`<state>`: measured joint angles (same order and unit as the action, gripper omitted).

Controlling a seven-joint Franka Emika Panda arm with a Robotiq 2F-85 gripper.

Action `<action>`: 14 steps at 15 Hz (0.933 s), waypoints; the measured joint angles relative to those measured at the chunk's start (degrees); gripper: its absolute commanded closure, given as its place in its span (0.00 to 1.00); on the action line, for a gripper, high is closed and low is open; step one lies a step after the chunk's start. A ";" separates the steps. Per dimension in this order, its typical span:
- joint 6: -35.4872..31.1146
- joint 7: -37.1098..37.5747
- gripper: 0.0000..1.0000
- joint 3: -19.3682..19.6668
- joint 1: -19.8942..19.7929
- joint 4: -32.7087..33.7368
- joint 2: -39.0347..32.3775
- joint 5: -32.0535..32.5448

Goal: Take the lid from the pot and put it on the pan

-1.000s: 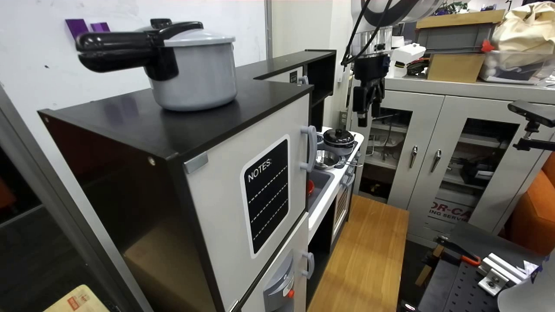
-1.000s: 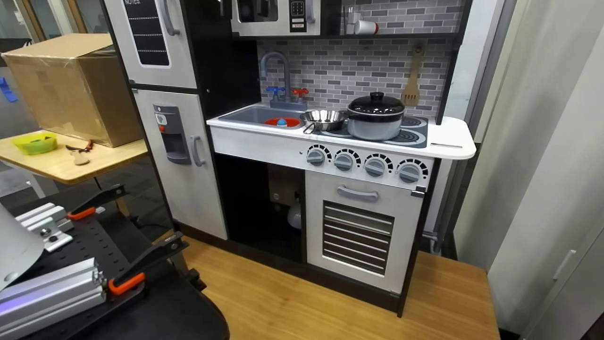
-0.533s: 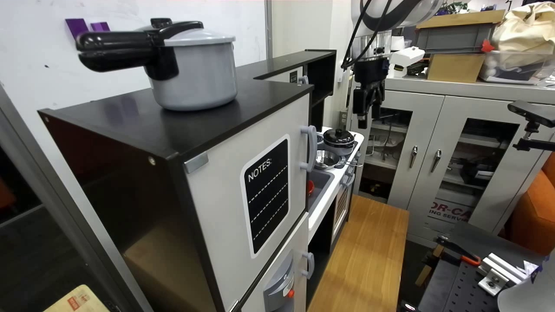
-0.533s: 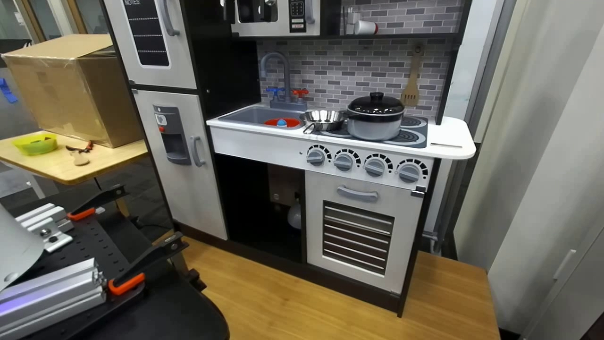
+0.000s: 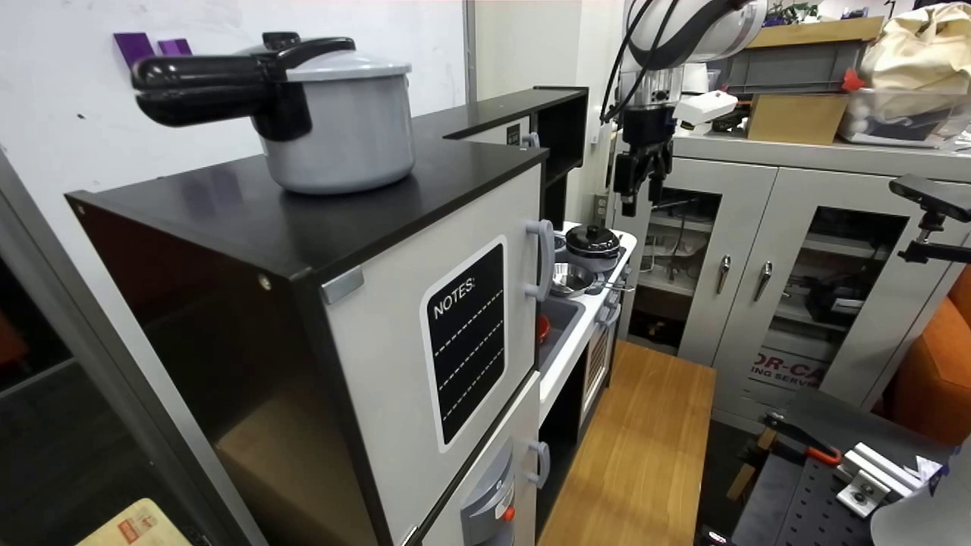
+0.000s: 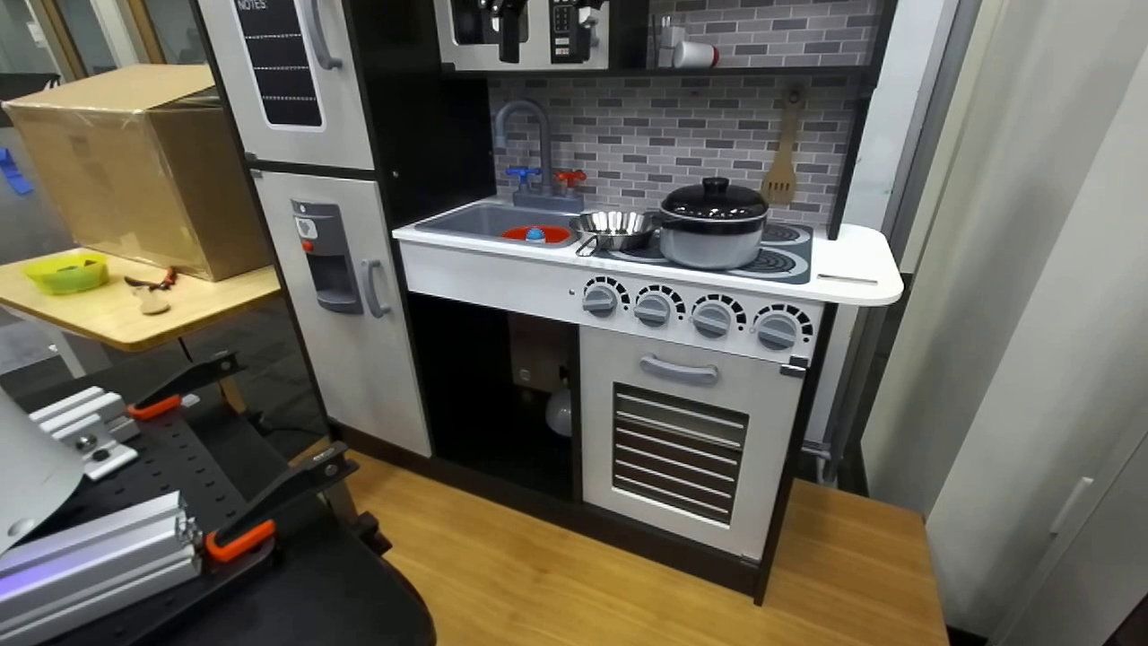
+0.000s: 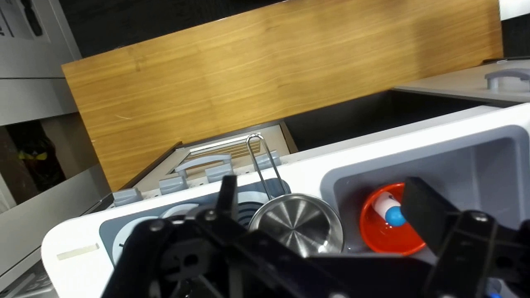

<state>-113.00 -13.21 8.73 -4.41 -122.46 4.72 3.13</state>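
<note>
A grey pot [image 6: 713, 247] stands on the toy stove with its black lid [image 6: 715, 199] on it. The pot [image 5: 593, 263] and lid [image 5: 592, 241] also show in an exterior view. A shiny steel pan [image 6: 614, 229] without a cover sits beside the pot, nearer the sink. The pan [image 7: 296, 223] shows below my gripper in the wrist view, with its wire handle toward the front edge. My gripper [image 7: 323, 188] is open and empty, high above the counter; it also shows in both exterior views [image 5: 642, 201] [image 6: 542, 45]. The pot and lid are hidden in the wrist view.
A grey sink [image 7: 451, 165] holds a red bowl [image 7: 389, 242] with a white and blue object. The microwave [image 6: 529, 31] and shelf [image 6: 771, 68] overhang the counter's back. A faucet [image 6: 544, 148] stands behind the sink. Another grey pot [image 5: 341, 129] stands on the toy fridge.
My gripper has moved right and down into fuller view in front of the microwave in an exterior view. It remains empty. The pot, lid and pan have not moved.
</note>
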 measured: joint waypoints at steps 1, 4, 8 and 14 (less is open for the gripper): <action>-0.08 0.00 0.00 0.01 -0.16 0.70 -0.76 -0.02; -0.02 0.05 0.00 -0.11 -0.17 0.81 -1.03 -0.02; -0.02 0.05 0.00 -0.14 -0.17 0.80 -0.98 -0.02; -1.29 -0.24 0.00 0.01 -0.50 0.81 -1.57 1.05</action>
<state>-114.29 -13.45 8.74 -4.92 -121.64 3.15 4.18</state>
